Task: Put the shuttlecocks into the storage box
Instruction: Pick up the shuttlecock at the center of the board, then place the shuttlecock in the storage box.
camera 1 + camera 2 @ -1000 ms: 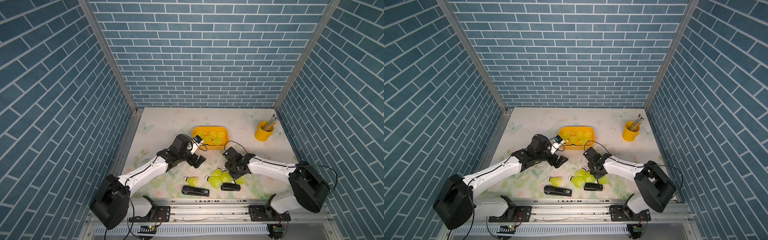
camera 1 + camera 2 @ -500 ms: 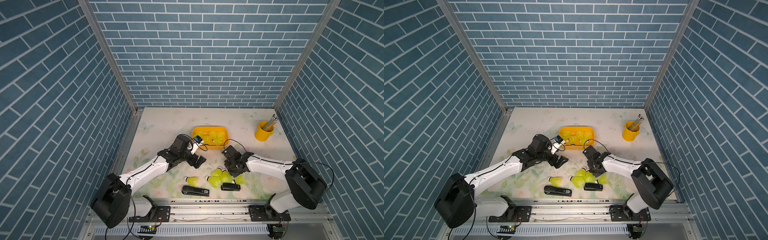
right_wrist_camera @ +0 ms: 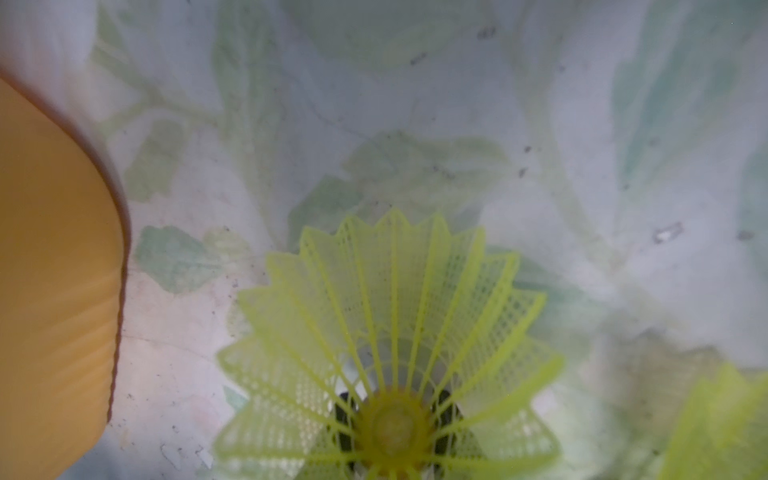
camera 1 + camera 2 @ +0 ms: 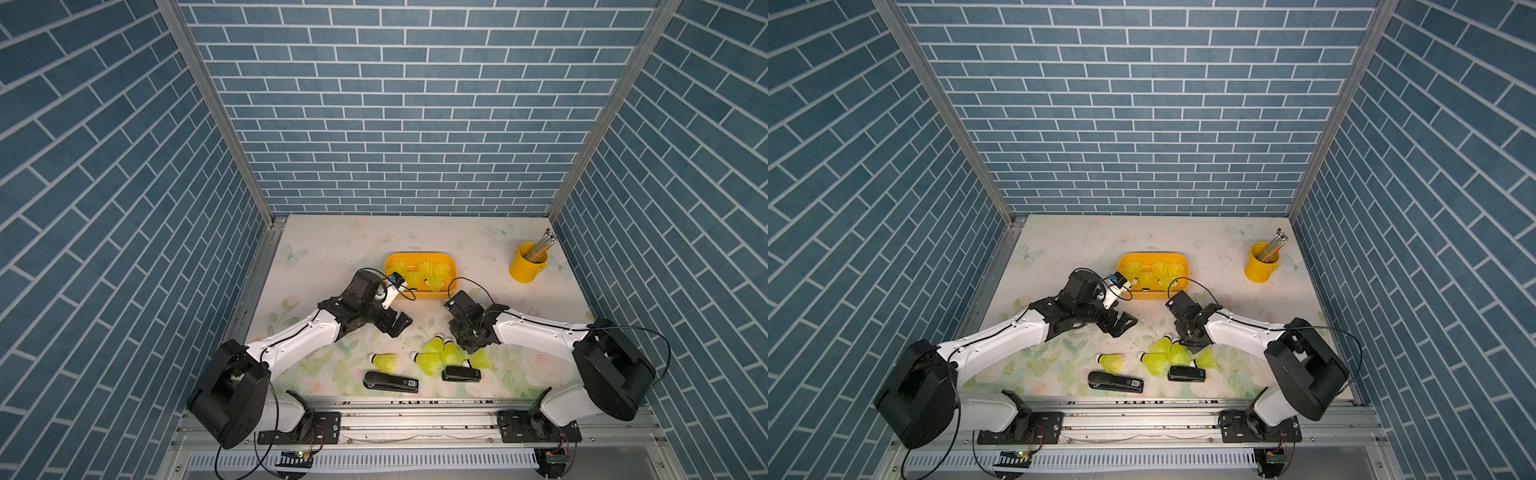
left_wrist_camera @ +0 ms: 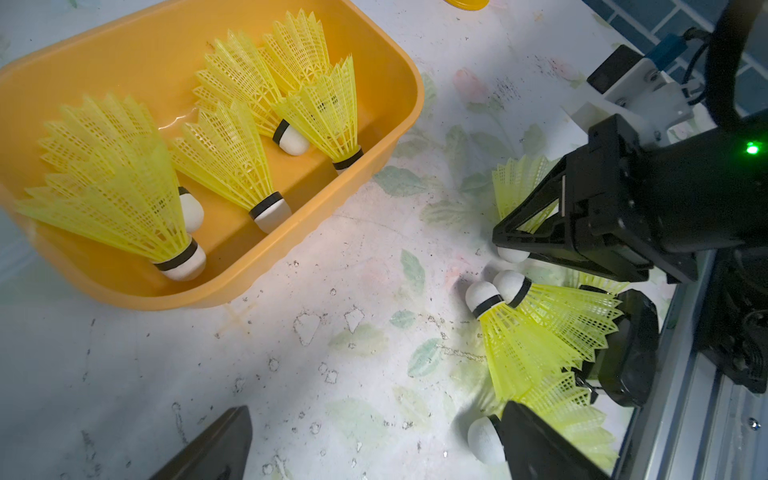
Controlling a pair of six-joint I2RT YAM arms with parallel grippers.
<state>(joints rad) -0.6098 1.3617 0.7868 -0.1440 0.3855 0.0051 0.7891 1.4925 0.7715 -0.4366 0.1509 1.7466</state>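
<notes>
About five shuttlecocks [image 5: 232,166] sit in storage box [image 5: 137,62]; roughly five lie loose near bench [image 4: 332,249] front edge. Right gripper [image 5: 505,249] fingers pinch one's tip, left gripper [image 4: 397,327] fingers spread, empty.

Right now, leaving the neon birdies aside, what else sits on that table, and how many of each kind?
black staplers: 2
orange storage box: 1
yellow cup of pencils: 1
Total: 4
</notes>
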